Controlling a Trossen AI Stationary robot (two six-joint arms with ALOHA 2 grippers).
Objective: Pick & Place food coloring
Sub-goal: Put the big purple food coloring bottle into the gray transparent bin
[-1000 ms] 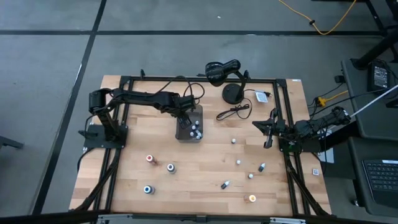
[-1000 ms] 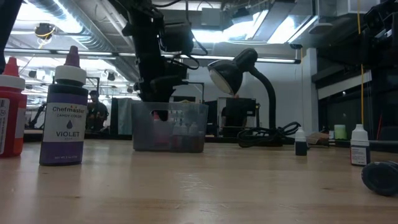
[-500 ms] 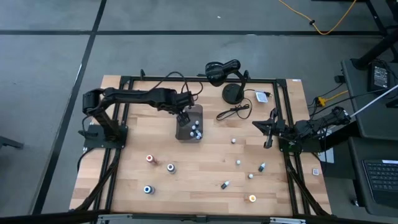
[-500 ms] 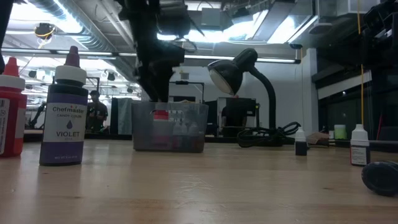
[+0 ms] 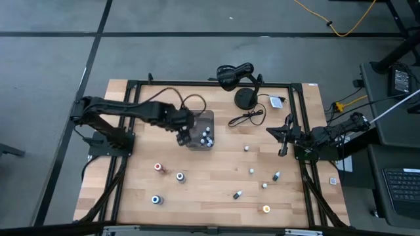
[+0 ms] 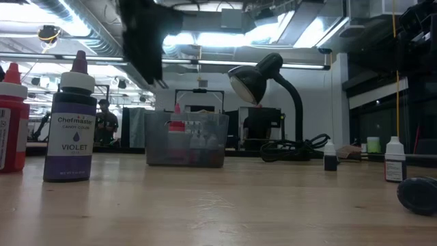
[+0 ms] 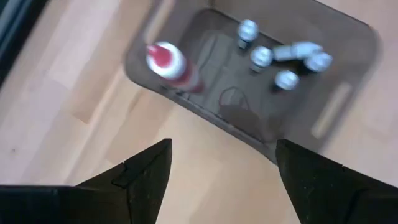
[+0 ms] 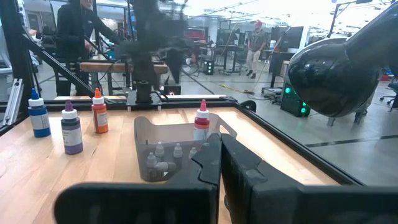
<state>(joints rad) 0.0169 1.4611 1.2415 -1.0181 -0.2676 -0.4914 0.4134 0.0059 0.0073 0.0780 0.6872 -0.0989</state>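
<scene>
From the high view I see the left gripper (image 5: 182, 136) just left of the gray tray (image 5: 199, 129), in the upper middle of the frame, its fingers spread and holding nothing. My left wrist view confirms this: both dark fingers (image 7: 147, 177) stand apart above bare wood, the tray (image 7: 323, 121) beyond them. Inside the tray, a red-capped bottle (image 7: 169, 63) stands upright near one corner, apart from a cluster of white-capped bottles (image 7: 277, 57) at the other end. I count further food coloring bottles loose on the surface (image 5: 210, 170): a red-capped one (image 5: 157, 167), a blue-capped one (image 5: 155, 199) and an orange-capped one (image 5: 266, 209) in the lower half of the frame. The low view shows a violet bottle (image 6: 71, 121) at far left. The right gripper (image 5: 283, 136) waits at the right edge of the surface, fingers pressed together, empty.
</scene>
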